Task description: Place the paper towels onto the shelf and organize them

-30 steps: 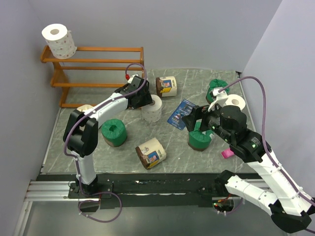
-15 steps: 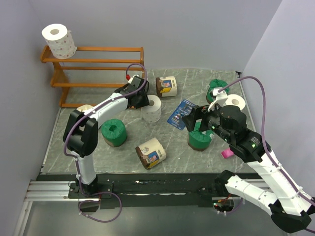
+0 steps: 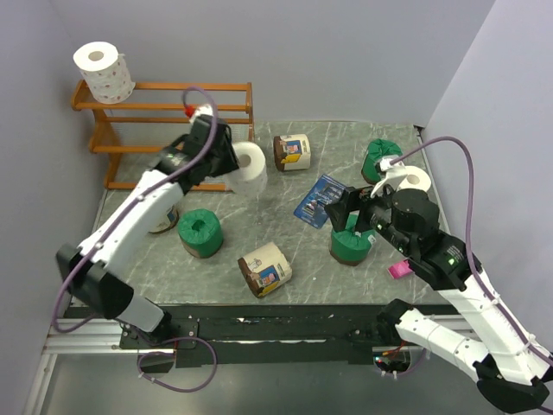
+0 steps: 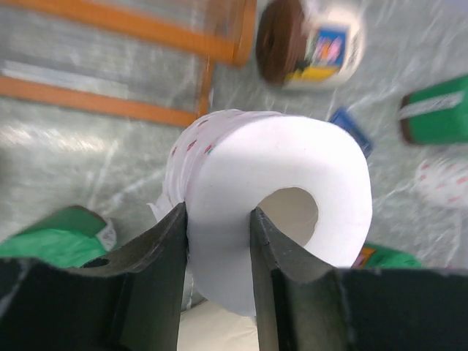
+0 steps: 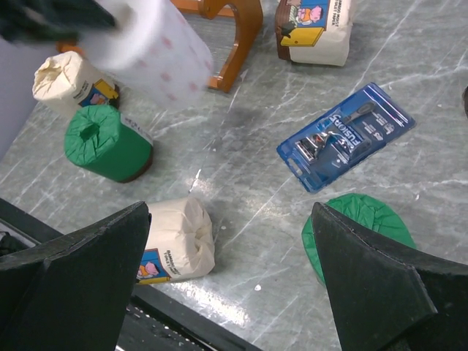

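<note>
Left end effector [image 4: 218, 227] was clamped on a bare white roll [image 4: 241, 168], held above the surface [image 3: 302, 242] just off the shelf [image 3: 164, 108] right end. Right end effector [image 5: 228, 212] stood wide open over a green roll [image 3: 350, 246].

I saw a flat dark-blue packet [image 3: 318, 201] lying face up on the grey marbled tabletop [image 3: 294, 246], a razor-like shape showing through its clear front, a small pink item [image 3: 398, 270] near the tabletop's right edge, plain pale walls [image 3: 346, 52] behind.

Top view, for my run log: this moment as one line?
left jaws: shut on bare white roll, lifted | right jaws: open near green roll | shelf: one white roll on top tier
</note>
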{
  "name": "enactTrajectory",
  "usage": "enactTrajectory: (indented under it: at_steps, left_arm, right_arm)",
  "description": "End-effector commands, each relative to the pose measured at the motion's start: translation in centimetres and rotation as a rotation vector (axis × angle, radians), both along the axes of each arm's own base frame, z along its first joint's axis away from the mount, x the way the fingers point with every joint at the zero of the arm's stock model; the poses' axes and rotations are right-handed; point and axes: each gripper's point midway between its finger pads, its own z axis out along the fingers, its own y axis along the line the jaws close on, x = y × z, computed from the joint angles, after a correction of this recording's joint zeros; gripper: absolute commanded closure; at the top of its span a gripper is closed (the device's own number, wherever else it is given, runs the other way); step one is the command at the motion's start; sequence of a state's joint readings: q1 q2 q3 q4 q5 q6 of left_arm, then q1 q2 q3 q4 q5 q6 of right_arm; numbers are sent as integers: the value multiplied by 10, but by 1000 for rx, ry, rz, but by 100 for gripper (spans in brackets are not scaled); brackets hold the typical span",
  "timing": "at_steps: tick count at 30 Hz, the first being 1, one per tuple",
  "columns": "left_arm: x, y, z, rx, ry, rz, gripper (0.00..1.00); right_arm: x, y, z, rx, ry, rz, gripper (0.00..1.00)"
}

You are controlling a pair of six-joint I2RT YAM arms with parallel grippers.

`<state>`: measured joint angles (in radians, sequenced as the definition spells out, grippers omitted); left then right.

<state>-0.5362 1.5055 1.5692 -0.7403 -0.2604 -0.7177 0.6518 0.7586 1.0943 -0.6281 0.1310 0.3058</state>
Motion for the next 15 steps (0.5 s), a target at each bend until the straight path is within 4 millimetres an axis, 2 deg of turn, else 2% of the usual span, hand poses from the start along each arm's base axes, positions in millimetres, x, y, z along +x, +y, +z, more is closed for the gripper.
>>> enactTrajectory:
  at_steps: [1, 2, 3, 4, 5, 7, 8, 10, 12, 15]
  left_arm:
    - [-2, 55, 104, 9, -232, 138, 65]
    - [-1, 71, 114, 18, -252, 176, 64]
    - [-2, 82, 137, 12, -303, 199, 64]
    - [0, 91, 146, 14, -323, 220, 64]
    - [4, 111, 155, 17, -342, 266, 64]
    - [11, 125, 174, 1, -383, 276, 64]
    - [16, 145, 180, 0, -394, 322, 64]
    - [26, 160, 194, -11, -421, 341, 64]
    - [34, 167, 212, -12, -457, 352, 64]
    - [51, 179, 223, -5, -484, 373, 64]
  right_arm:
    - [-6, -6, 23, 47, -55, -10, 2]
    - [-6, -6, 23, 51, -57, -7, 2]
    - [-6, -5, 22, 54, -53, -5, 2]
    - [-6, -4, 21, 53, -48, -1, 2]
    - [-6, -4, 20, 51, -44, -1, 2]
    - [-5, -2, 20, 49, -33, 0, 2]
    - [-5, -1, 19, 47, -27, 4, 2]
    - [-5, -2, 20, 43, -26, 2, 2]
    - [-5, -2, 19, 35, -18, 1, 2]
    - [-7, -3, 18, 29, -7, 2, 2]
